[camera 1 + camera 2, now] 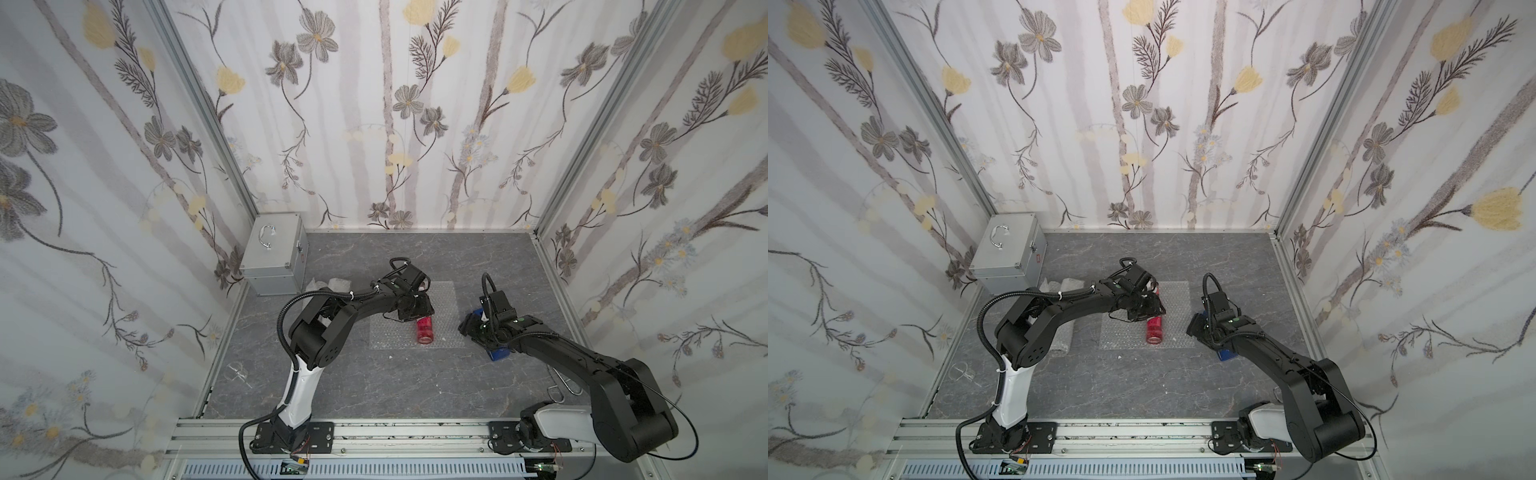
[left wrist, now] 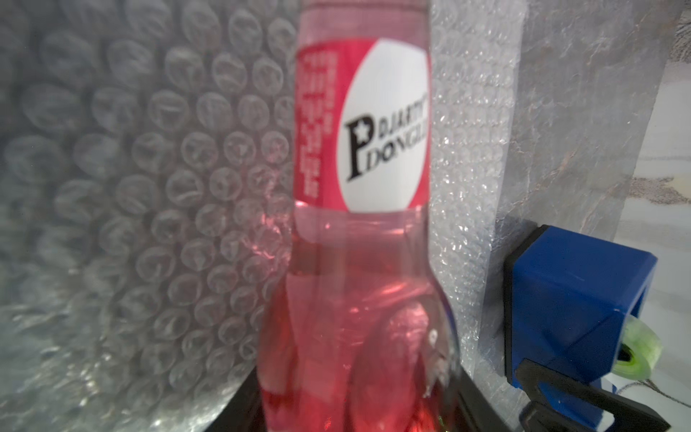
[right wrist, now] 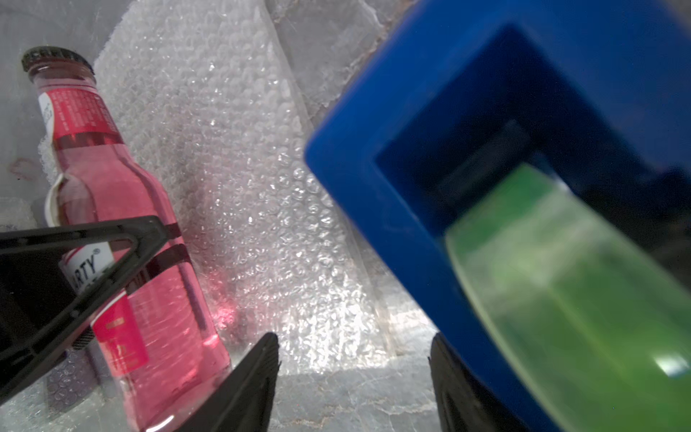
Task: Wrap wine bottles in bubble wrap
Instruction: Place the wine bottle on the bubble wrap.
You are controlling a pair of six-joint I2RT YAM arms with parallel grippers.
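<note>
A red-pink wine bottle (image 1: 424,330) (image 1: 1154,330) lies on a flat sheet of bubble wrap (image 1: 446,316) (image 1: 1177,307) mid-table, with its base toward the front. My left gripper (image 1: 419,309) (image 1: 1148,309) is shut on the bottle's body. In the left wrist view the bottle (image 2: 362,243) fills the space between the jaws of the left gripper (image 2: 355,406). The right wrist view shows one left finger (image 3: 123,243) across the bottle's label (image 3: 89,265). My right gripper (image 1: 467,328) (image 3: 355,355) stands open just right of the sheet, with only table between its fingers.
A blue tape dispenser (image 1: 498,353) (image 1: 1227,354) (image 3: 411,131) with green tape sits against the right gripper. A silver metal case (image 1: 274,253) stands in the back left corner. More bubble wrap (image 1: 1059,286) lies bunched behind the left arm.
</note>
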